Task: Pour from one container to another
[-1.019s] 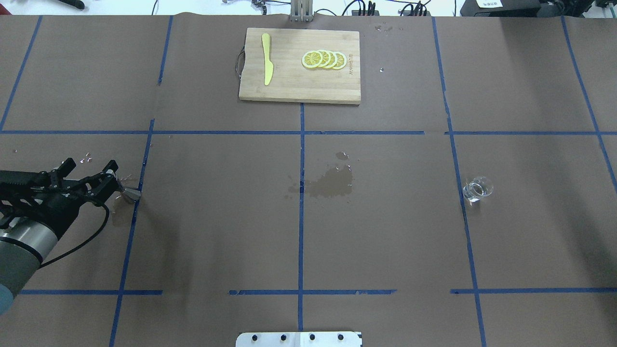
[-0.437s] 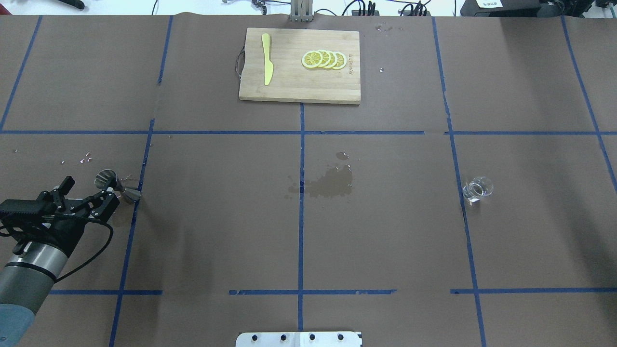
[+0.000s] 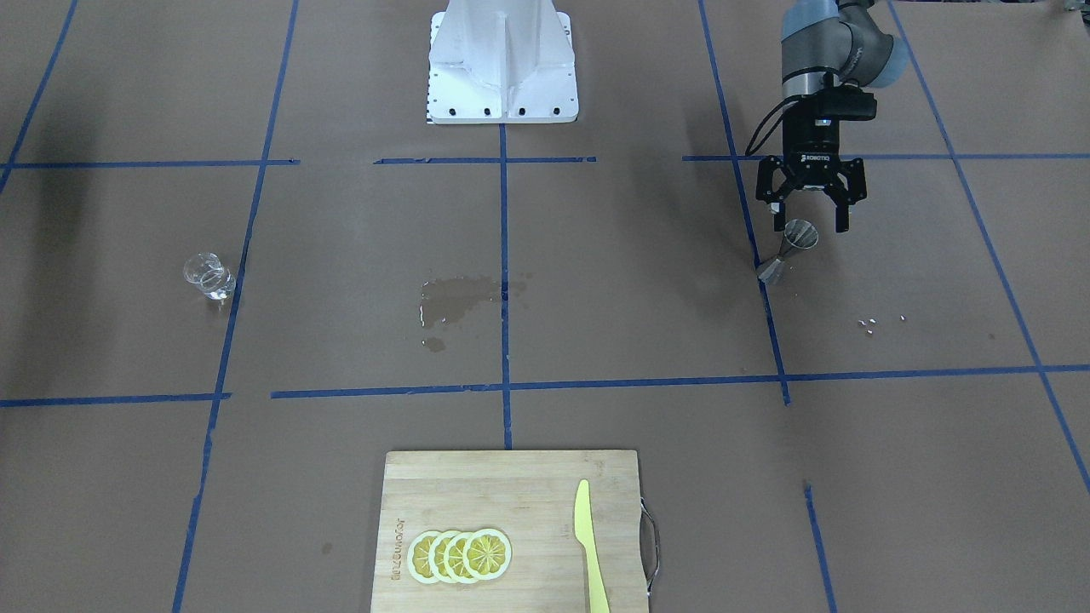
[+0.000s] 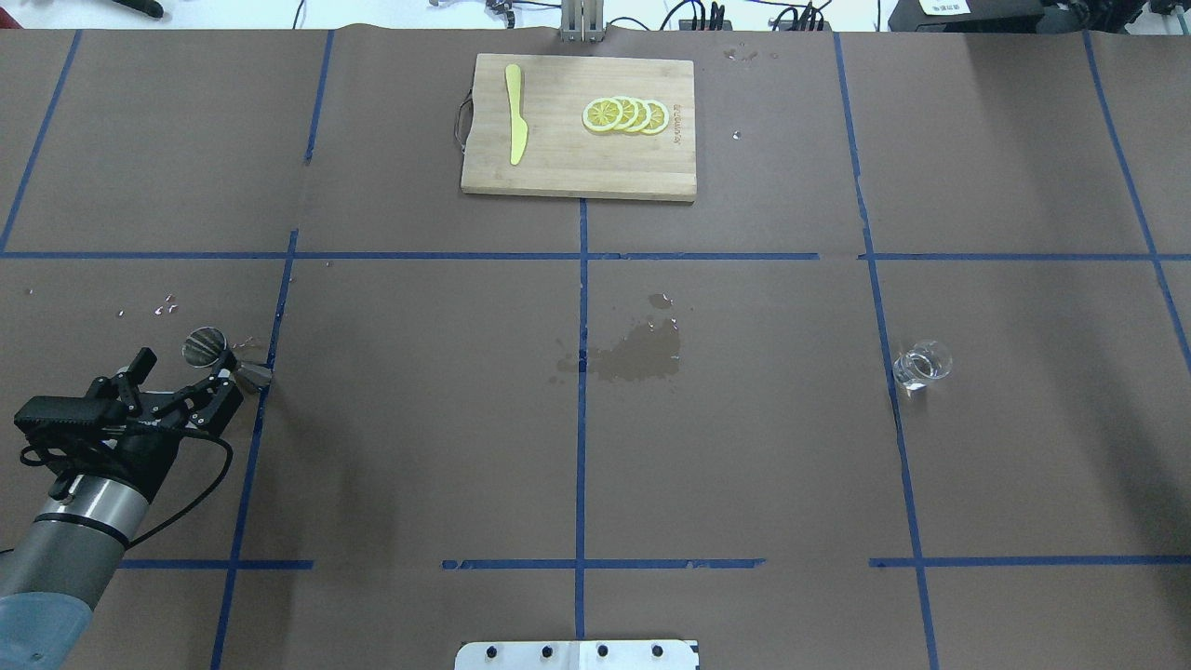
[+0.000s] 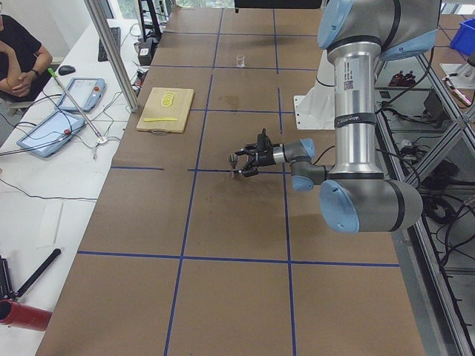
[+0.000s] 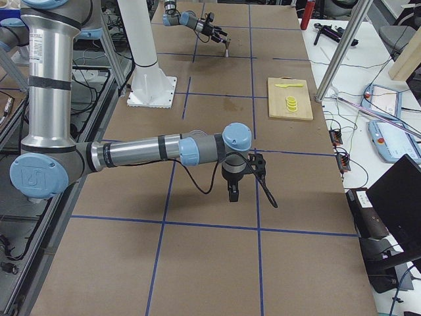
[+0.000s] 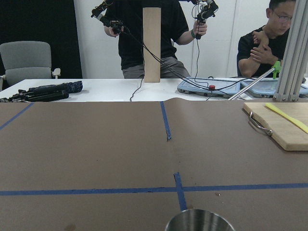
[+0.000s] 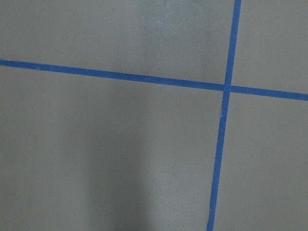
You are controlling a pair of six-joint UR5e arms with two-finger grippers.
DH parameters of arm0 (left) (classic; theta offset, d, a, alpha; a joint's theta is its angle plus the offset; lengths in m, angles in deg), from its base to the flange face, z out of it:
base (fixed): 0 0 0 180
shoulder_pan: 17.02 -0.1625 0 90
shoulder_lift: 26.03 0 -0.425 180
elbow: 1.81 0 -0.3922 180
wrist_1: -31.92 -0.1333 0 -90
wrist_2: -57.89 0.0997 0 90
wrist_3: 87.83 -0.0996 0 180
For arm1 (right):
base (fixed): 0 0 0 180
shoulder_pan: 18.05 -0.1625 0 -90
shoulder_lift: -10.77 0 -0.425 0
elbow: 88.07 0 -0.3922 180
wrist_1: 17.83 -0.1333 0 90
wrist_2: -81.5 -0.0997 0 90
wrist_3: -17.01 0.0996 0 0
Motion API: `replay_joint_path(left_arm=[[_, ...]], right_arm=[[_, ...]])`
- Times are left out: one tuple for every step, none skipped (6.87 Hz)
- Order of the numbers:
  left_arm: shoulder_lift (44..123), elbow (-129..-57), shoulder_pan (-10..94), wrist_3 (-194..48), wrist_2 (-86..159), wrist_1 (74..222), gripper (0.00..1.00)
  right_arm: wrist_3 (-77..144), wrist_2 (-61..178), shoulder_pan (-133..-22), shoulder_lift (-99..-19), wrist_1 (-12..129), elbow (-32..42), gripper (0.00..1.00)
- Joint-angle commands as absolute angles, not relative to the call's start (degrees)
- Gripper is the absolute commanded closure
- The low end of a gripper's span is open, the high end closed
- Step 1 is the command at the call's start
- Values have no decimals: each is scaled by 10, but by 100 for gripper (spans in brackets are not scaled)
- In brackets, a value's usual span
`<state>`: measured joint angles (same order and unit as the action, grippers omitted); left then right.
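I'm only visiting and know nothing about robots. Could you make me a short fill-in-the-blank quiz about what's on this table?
1. The cutting board holds ____ lemon slices and a yellow knife.
2. The left gripper has its jaws ____, close to the metal jigger.
3. The clear glass cup stands on the robot's ____ side of the table.
4. The wet stain lies ____ the jigger and the cup.

Missing words: four; open; right; between.
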<state>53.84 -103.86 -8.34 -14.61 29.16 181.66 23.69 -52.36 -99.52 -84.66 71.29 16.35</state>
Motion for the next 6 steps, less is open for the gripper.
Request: replay_joint_path(left_arm=[[573,-997,-84,-146,293,1816,1],[585,-981,-84,-146,293,1817,1],[587,-971,-84,-146,293,1817,6],[596,-956,-84,-145,293,1820,7],[606,-945,-84,-145,293,1820,13],[607,-944,-84,-144,293,1821,25]], right_arm=[[237,-524,-995,-849,713,163,0],[237,-524,-995,-849,713,163,0],[237,-524,-995,-849,713,162,0],[237,-523,-995,-849,713,162,0],[237,-523,-995,-849,713,162,0],[237,-523,-995,-849,713,162,0]])
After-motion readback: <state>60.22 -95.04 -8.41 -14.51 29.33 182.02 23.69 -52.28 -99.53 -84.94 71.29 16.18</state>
